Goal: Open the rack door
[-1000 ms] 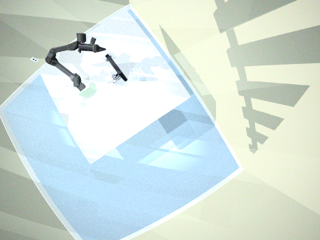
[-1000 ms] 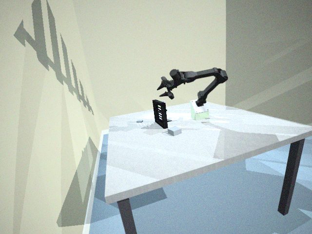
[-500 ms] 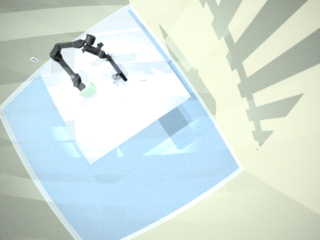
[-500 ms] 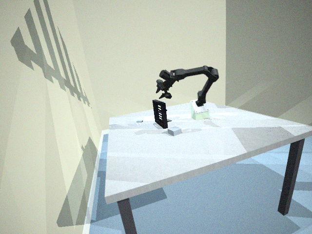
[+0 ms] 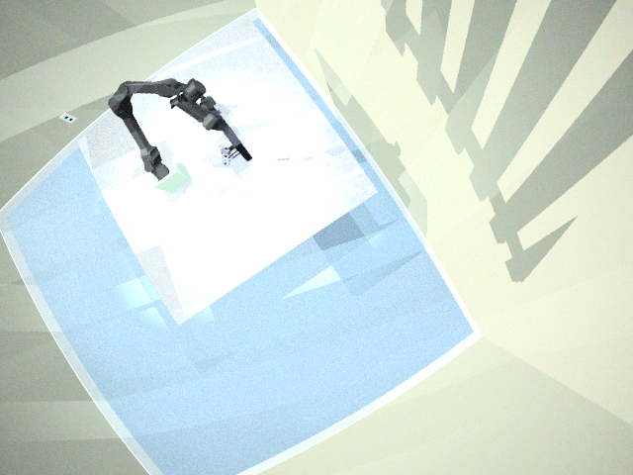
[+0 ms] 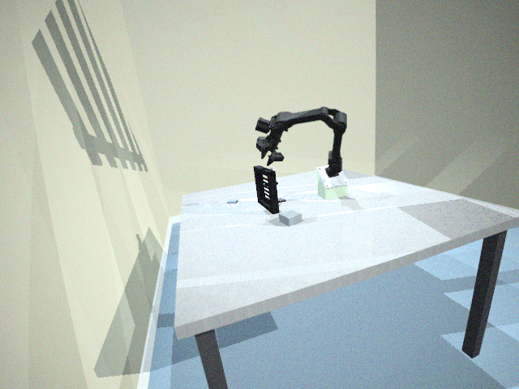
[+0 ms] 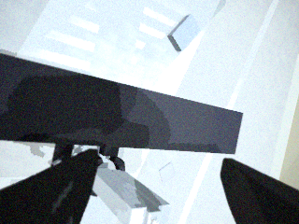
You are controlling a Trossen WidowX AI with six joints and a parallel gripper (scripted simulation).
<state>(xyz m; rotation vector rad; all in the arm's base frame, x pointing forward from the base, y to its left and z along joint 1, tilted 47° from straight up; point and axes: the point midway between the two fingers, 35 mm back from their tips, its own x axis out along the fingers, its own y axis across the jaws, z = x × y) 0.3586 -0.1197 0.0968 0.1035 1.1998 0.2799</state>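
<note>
The black rack frame (image 5: pixel 245 151) (image 6: pixel 272 196) stands upright on the table (image 5: pixel 220 245) (image 6: pixel 251 259); its top bar (image 7: pixel 196 121) crosses the wrist view. The door looks shut in its frame, though its edges are hard to tell. A grey bar (image 7: pixel 119 187), which looks like the handle, shows below the top bar in the wrist view, beside dark brackets. My gripper (image 6: pixel 266 160) (image 7: pixel 160 162) is partly open and empty, pointing down just above the rack's top. The grey bar lies low and left between the fingers in the wrist view, not gripped. Contact with the rack cannot be made out.
A grey block (image 6: pixel 290 218) lies near the frame's near end. A small flat block (image 5: pixel 283 156) (image 6: pixel 232 202) (image 7: pixel 186 34) lies on the other side of the rack. The arm's pale green base (image 5: pixel 174 180) (image 6: pixel 332 191) stands on the table.
</note>
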